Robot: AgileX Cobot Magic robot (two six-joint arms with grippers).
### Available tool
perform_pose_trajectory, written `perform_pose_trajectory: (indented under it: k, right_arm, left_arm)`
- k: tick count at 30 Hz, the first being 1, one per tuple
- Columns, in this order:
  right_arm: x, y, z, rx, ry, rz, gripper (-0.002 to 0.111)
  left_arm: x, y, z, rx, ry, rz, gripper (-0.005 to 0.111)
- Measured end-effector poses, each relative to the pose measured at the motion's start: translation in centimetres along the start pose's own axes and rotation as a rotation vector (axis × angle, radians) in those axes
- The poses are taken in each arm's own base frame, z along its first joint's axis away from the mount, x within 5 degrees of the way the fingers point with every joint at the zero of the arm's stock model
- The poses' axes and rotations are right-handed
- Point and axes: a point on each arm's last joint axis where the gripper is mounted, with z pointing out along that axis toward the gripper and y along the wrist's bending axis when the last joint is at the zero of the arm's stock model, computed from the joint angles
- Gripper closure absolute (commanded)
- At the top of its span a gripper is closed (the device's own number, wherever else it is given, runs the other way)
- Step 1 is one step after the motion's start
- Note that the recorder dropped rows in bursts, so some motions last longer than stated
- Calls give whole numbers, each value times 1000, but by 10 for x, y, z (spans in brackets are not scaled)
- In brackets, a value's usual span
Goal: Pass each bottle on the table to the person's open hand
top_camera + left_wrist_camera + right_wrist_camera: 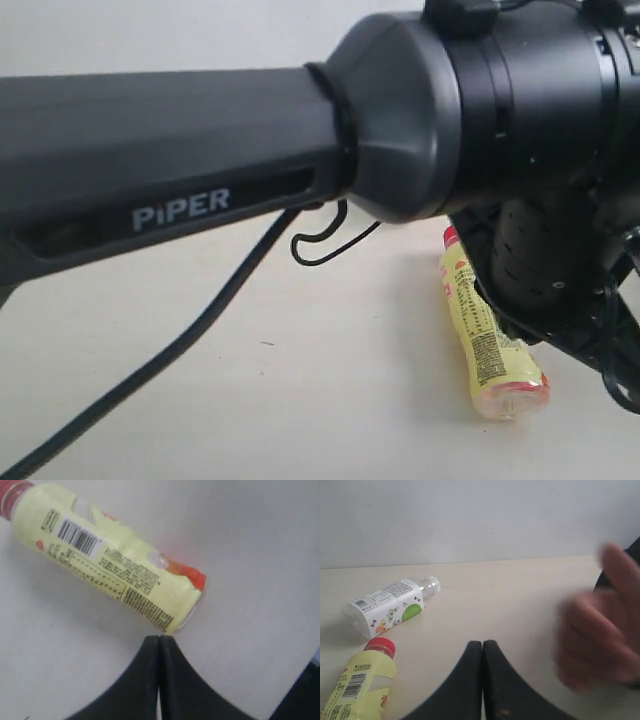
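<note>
- Bottle in yellow (pixel 110 560) flat on table (pixel 300 400), just beyond left gripper (pixel 159 641) (jaws pressed together, empty).
- White bottle (pixel 390 605) on its side nearby.
- Right gripper (pixel 483 646) clenched too, empty; blurred hand (pixel 595 630) beside.

Red-capped yellow bottle (pixel 107 562), black barcode; white bottle (pixel 386 607), green label patch; pale beige desk (pixel 300 400).

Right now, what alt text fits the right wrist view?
The right gripper, jaws shut and empty, hangs over a beige table. A white bottle with green label and a yellow bottle with red cap lie on their sides; a blurred hand shows across from them.
</note>
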Motion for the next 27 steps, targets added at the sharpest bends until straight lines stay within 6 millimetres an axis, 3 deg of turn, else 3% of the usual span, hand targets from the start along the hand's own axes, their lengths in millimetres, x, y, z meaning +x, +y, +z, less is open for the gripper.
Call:
perform_pose_trajectory:
  k: [6,11,18,27]
  right_arm:
    - [0,0,0,0,0,0,108]
    - [0,0,0,0,0,0,108]
    - [0,0,0,0,0,0,108]
    - [0,0,0,0,0,0,108]
  left_arm:
    - [11,8,7,-80,14,-19,107]
    - [14,21,-8,-180,-91,-108,107]
    - [23,53,-31,-488,-235,-291,107]
    - [33,52,-31,-404,-319,-304,107]
